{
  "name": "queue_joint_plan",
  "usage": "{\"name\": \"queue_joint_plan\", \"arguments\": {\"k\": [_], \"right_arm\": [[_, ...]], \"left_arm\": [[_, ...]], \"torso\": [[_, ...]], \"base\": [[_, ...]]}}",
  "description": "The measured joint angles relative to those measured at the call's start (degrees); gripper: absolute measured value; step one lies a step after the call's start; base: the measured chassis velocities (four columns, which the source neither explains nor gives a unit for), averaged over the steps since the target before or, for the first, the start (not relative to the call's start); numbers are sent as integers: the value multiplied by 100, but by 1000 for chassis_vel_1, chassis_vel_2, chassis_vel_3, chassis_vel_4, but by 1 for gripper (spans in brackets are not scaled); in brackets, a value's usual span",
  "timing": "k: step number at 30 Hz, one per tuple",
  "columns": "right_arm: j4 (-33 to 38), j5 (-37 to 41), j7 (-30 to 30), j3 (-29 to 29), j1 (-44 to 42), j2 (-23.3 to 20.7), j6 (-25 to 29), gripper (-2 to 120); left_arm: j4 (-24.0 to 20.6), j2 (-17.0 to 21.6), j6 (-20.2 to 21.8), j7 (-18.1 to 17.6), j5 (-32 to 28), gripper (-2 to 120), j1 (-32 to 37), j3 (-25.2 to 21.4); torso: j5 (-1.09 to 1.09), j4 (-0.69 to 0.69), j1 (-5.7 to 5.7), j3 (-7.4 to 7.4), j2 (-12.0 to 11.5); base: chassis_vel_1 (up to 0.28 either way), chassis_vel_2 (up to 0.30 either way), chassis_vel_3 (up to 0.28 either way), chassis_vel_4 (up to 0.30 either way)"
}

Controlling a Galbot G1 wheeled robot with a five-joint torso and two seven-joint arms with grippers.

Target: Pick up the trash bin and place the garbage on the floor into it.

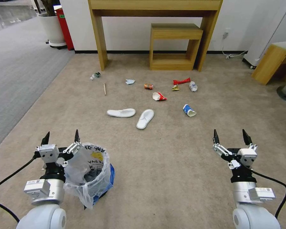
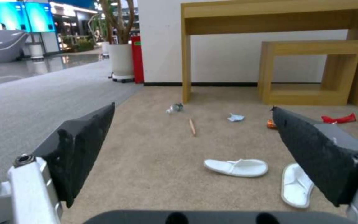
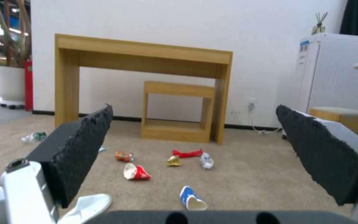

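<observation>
The left tool [image 1: 61, 137] has its fingers apart and empty, just beside the trash bin [image 1: 91, 173], whose blue wall is mostly hidden by its crinkly bag. The right tool [image 1: 230, 137], also spread with nothing between, hovers well apart on the other side. Ahead on the floor [image 1: 168, 152] lie two white slippers [image 1: 130, 115]; further off are crushed cups [image 1: 159, 96], a can [image 1: 148, 86], a stick [image 1: 105, 89] and wrappers too small to identify.

Lighting: even, bright indoor light from overhead; soft, faint shadows on the floor [image 1: 168, 165]. Glare: glossy reflections on the distant hallway in the left wrist view. Distortion: wide-angle bending at head view edges. Focus: wrist views soft; near fingers [image 2: 84, 146] blurred.
</observation>
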Motion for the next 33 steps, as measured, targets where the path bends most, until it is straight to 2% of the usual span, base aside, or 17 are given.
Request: {"name": "queue_joint_plan", "arguments": {"k": [33], "right_arm": [[-112, -19, 23, 37, 99, -22, 41, 100]], "left_arm": [[-1, 62, 25, 35, 73, 100, -36, 13]], "torso": [[1, 0, 0, 0, 0]], "base": [[5, 3, -2, -3]]}}
